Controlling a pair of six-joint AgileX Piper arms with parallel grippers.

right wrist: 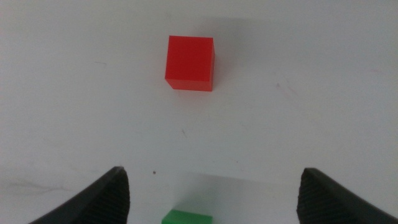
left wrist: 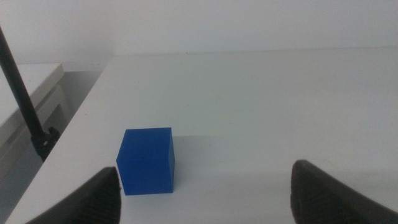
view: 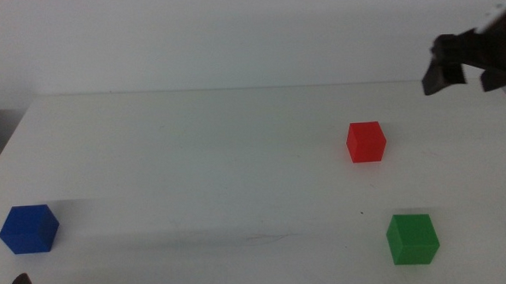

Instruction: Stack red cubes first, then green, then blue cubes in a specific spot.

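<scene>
Your right tool (view: 462,73) hangs open above the surface (view: 194,162), and the red cube (view: 366,141) lies ahead of it and below, farther than the green cube (view: 412,238). Your left tool (left wrist: 205,193) waits open, with the blue cube (left wrist: 147,160) just before one jaw.
</scene>
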